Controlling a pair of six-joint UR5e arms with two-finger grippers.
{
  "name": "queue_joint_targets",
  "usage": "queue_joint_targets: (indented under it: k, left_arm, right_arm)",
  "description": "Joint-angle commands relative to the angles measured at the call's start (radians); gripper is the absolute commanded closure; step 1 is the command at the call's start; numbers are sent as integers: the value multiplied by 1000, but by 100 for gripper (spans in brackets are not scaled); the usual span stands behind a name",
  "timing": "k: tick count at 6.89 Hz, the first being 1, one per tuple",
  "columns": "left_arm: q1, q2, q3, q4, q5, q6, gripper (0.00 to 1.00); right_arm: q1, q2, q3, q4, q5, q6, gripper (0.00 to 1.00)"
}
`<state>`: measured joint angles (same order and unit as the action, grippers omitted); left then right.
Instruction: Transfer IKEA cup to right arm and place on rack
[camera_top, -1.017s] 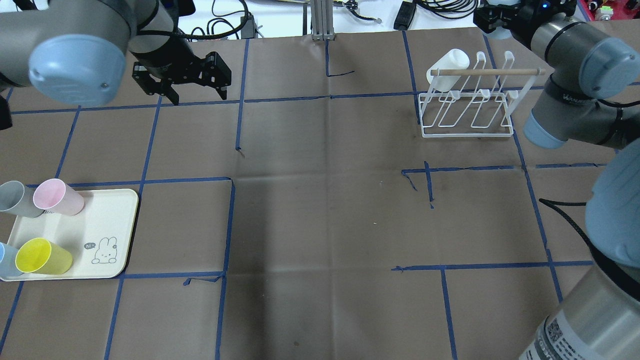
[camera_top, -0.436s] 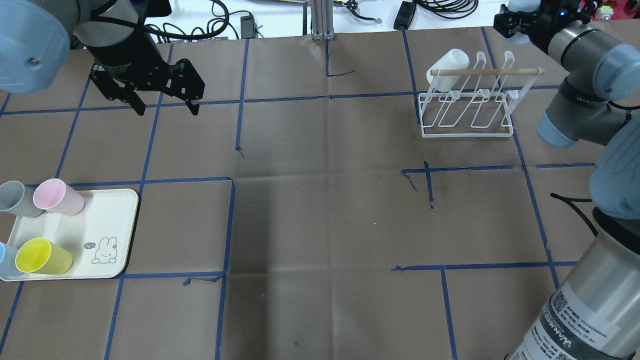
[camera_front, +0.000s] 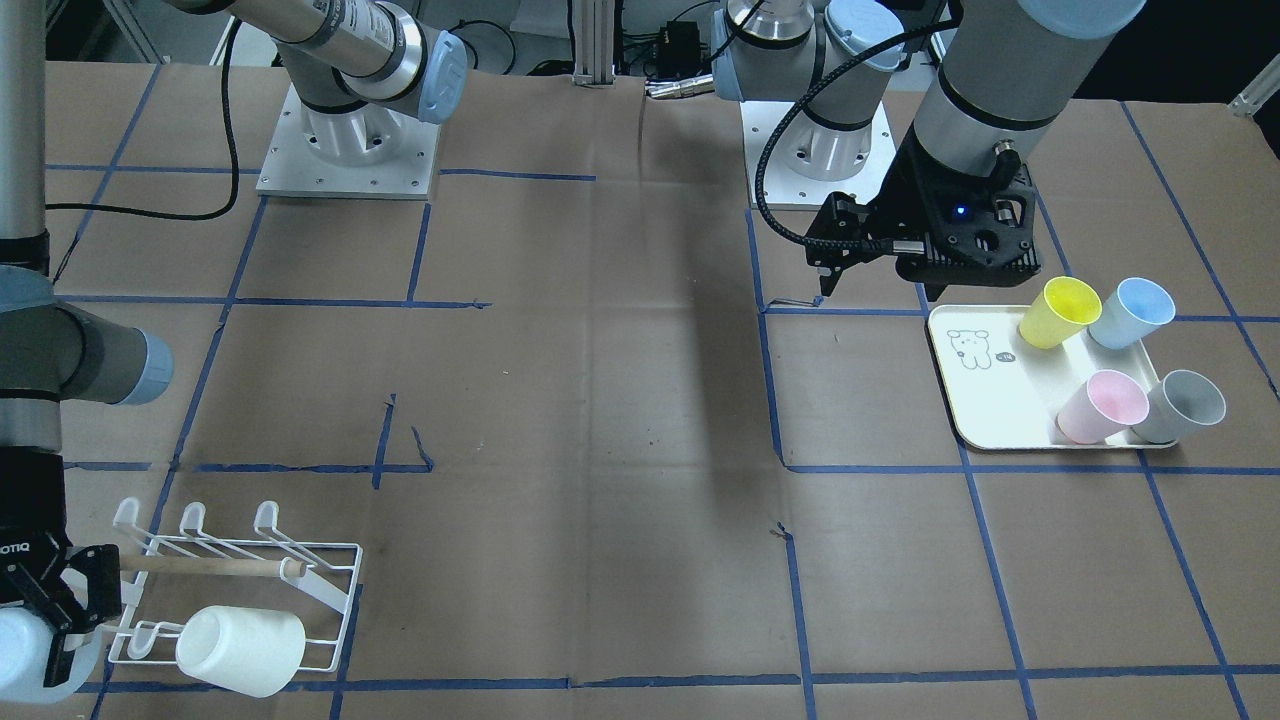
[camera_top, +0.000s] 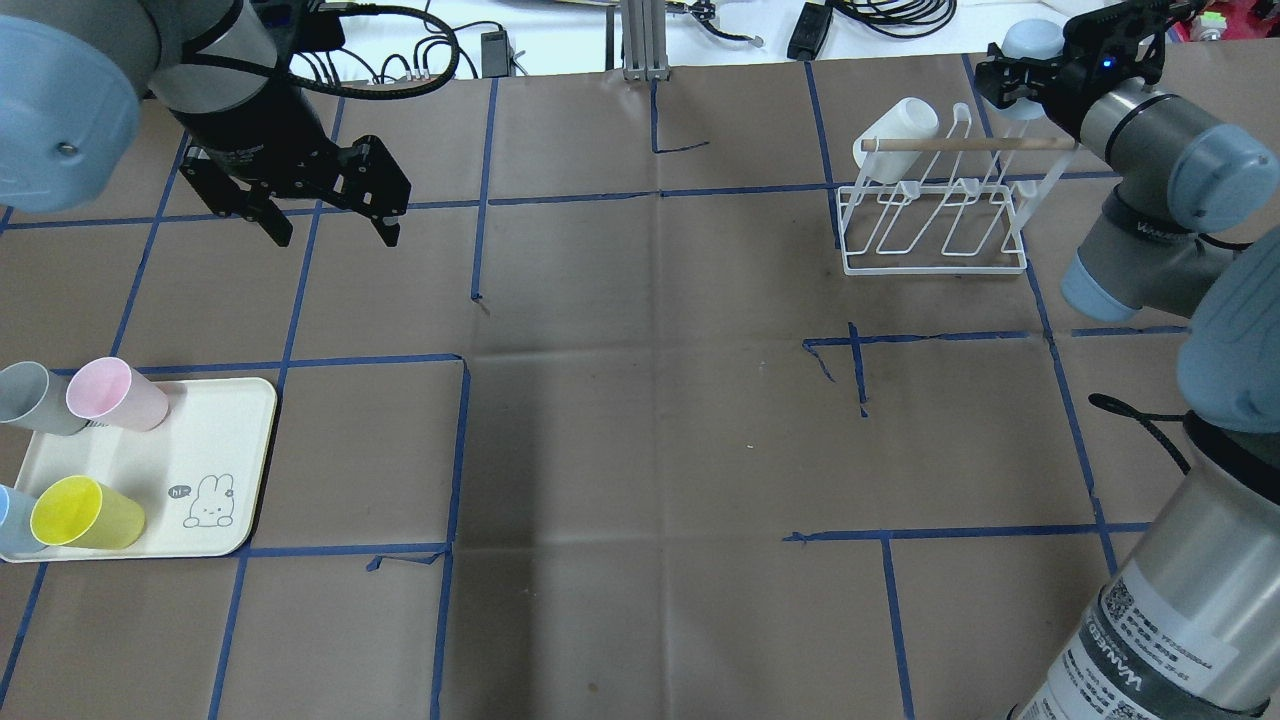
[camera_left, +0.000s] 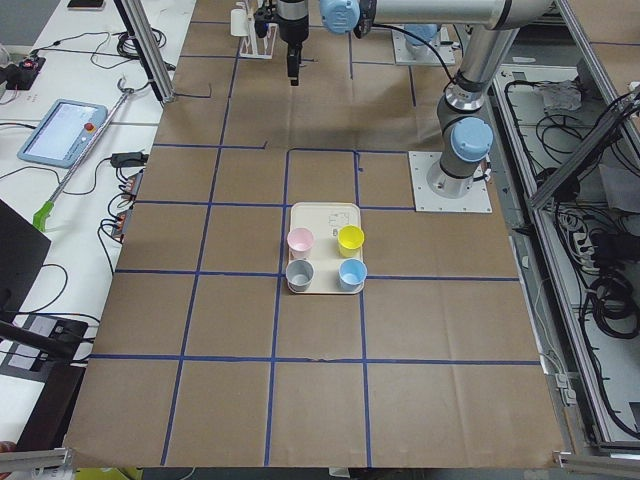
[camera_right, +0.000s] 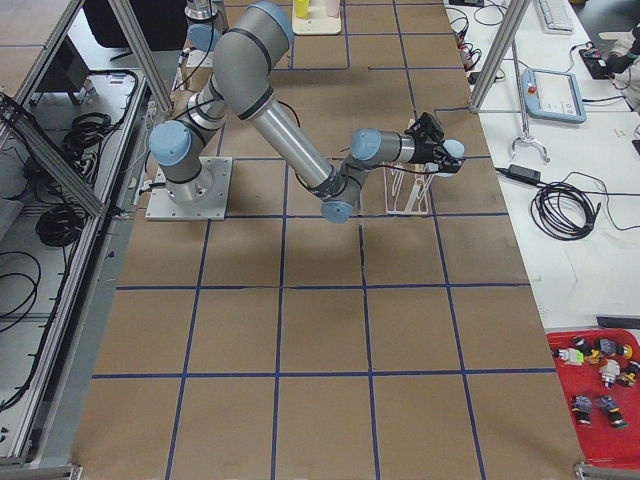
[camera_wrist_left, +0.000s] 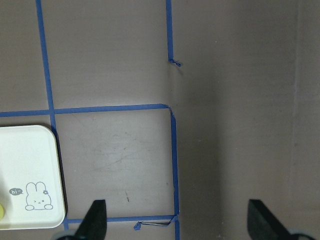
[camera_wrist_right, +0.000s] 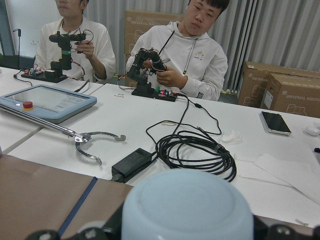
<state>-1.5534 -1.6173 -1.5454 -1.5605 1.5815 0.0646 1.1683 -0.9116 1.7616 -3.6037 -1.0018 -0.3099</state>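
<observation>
My right gripper (camera_top: 1018, 68) is shut on a pale blue cup (camera_top: 1033, 38), held in the air just behind the right end of the white wire rack (camera_top: 940, 225). The same cup fills the bottom of the right wrist view (camera_wrist_right: 187, 210) and shows at the lower left of the front-facing view (camera_front: 20, 650). A white cup (camera_top: 897, 135) hangs on the rack's left end. My left gripper (camera_top: 330, 218) is open and empty, above the table at the far left. Its fingertips (camera_wrist_left: 96, 220) frame bare table.
A cream tray (camera_top: 205, 440) with a rabbit drawing lies at the near left. It holds a pink cup (camera_top: 115, 393), a grey cup (camera_top: 35, 397), a yellow cup (camera_top: 85, 512) and a blue cup (camera_front: 1130, 312). Cables and operators are beyond the far edge.
My left gripper has moved left and toward the robot's side, still open. My right gripper has shifted slightly with the pale blue cup, staying behind the rack.
</observation>
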Motion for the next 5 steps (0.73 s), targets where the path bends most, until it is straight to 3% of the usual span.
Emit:
queue_joint_targets:
  k: [1, 4, 5]
  left_arm:
    - [1, 8, -18, 28, 2, 3, 1]
    - [1, 14, -19, 36, 0, 12, 1]
    - [3, 16, -19, 37, 0, 14, 1]
  right_arm:
    - [-1, 16, 4, -22, 0, 2, 95]
    - [-1, 19, 34, -36, 0, 8, 92]
    - [-1, 13, 38, -36, 0, 5, 86]
